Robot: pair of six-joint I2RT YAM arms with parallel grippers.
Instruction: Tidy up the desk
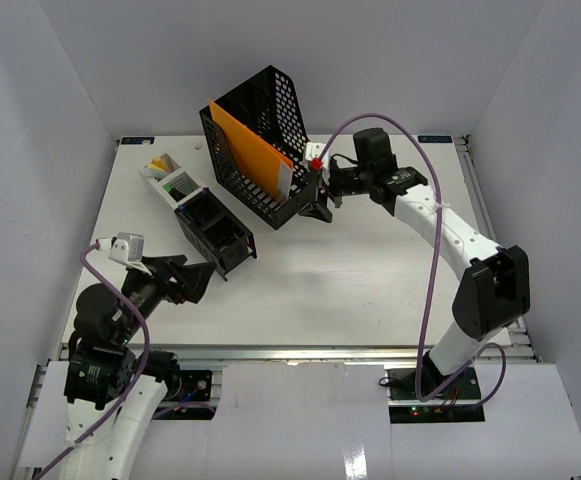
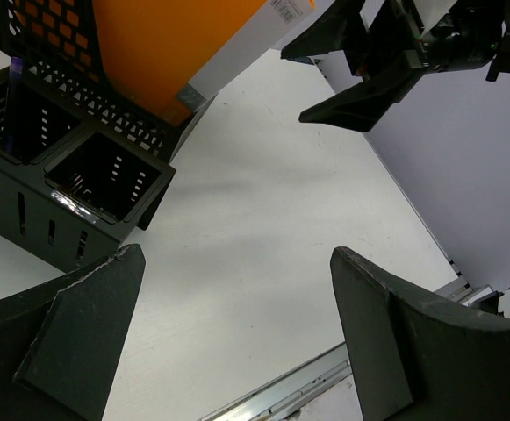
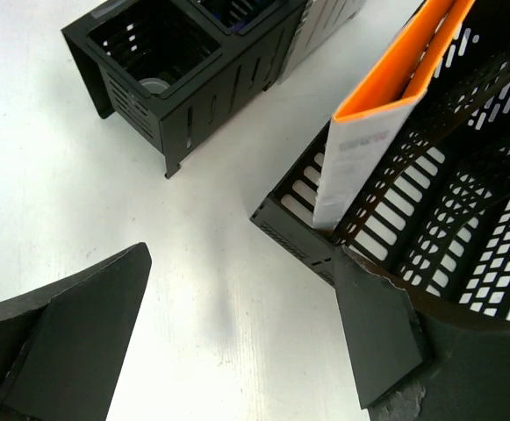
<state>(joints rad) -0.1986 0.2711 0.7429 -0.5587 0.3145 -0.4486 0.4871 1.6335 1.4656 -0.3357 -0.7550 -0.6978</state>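
Observation:
The desk (image 1: 350, 280) is a wide white tabletop with a metal rail (image 1: 300, 352) along its front. A black mesh file holder (image 1: 270, 105) stands tilted at the back centre with an orange folder (image 1: 245, 150) in it. A long black and white compartment organizer (image 1: 215, 235) lies to its left. My right gripper (image 1: 320, 195) is open and empty beside the holder's front right corner (image 3: 325, 237); one finger is close against that corner. My left gripper (image 1: 185, 278) is open and empty over bare desk (image 2: 263, 237), just in front of the organizer (image 2: 61, 184).
White walls enclose the desk on three sides. The organizer's far compartments hold small items, one yellow (image 1: 157, 163). The right arm (image 1: 450, 235) reaches across the right half of the desk. The front rail also shows in the left wrist view (image 2: 325, 377).

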